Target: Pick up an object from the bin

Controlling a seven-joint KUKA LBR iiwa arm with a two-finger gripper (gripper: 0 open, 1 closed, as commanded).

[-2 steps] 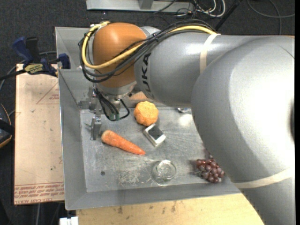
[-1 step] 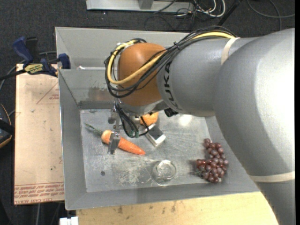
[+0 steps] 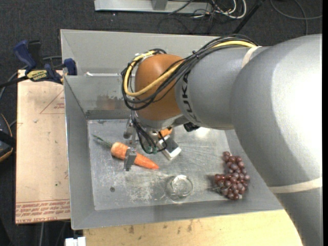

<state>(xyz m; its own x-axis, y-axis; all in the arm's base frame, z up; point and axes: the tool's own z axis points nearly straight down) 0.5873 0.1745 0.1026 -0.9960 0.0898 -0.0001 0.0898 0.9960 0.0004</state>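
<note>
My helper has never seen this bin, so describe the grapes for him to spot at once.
Start at the grey metal bin. On its floor, toward the near right corner, lies a bunch of dark purple grapes. It alone is a cluster of small round beads, unlike the smooth orange carrot.

Scuffed matt grey metal bin point(image 3: 79, 152)
</note>
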